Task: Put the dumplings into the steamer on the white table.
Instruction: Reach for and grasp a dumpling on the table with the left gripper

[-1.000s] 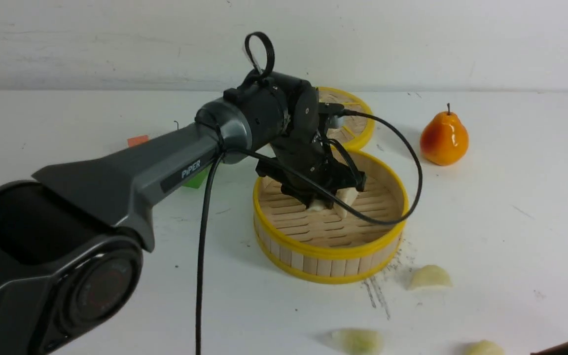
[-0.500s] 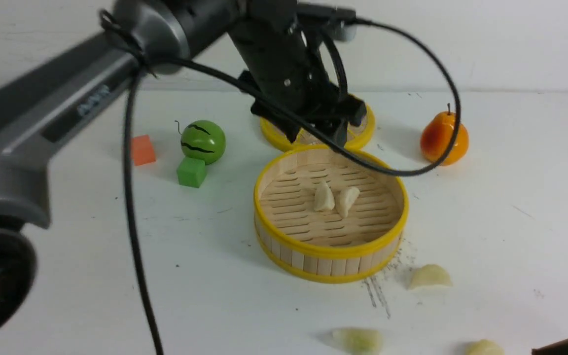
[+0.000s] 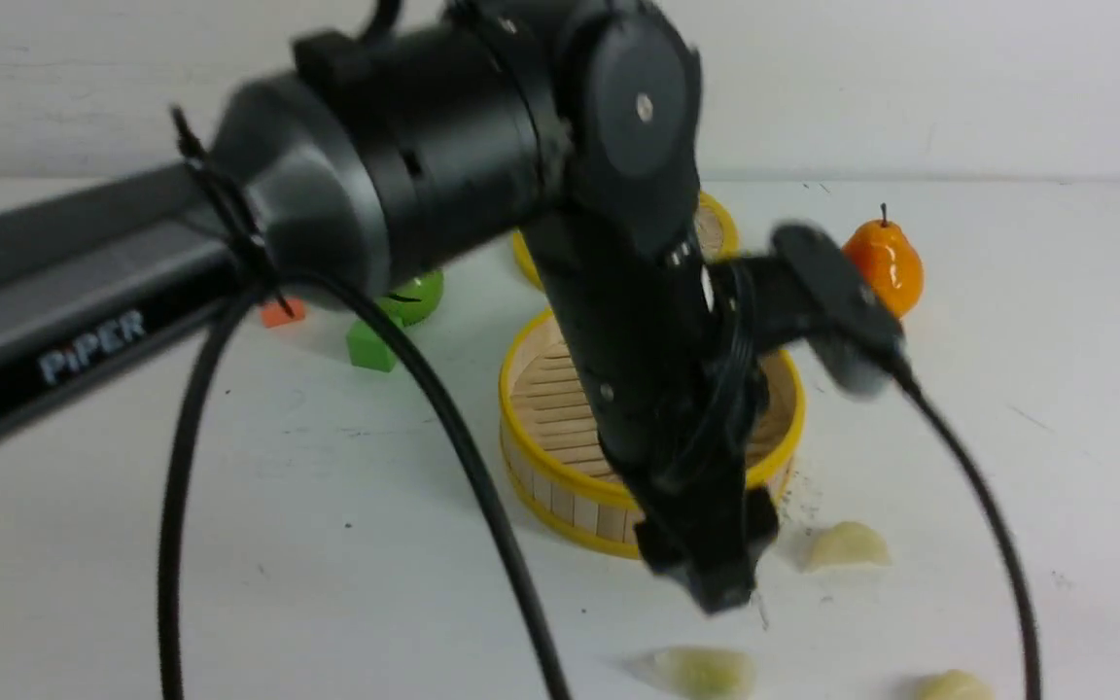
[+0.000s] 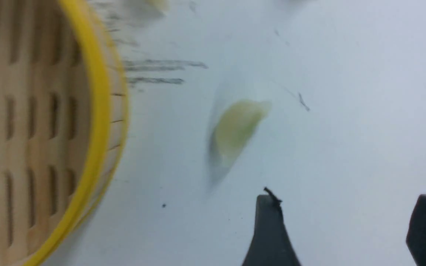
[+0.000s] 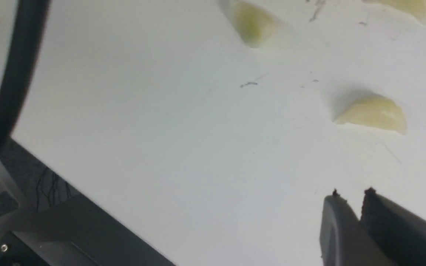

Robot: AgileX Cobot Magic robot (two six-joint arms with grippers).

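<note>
**A:** Left gripper (image 3: 716, 574), what's it doing?
**B:** Jaws wide apart, empty, above the white table (image 3: 229, 544), just off the near rim of the steamer (image 3: 560, 491).
**A:** And the nearest dumpling (image 4: 237, 125)?
**B:** Greenish, lying just ahead of the jaws, toward the near edge.

Three pale dumplings (image 3: 847, 546) lie on the white table (image 3: 327, 564) near the yellow-rimmed steamer (image 3: 560, 496)
</note>
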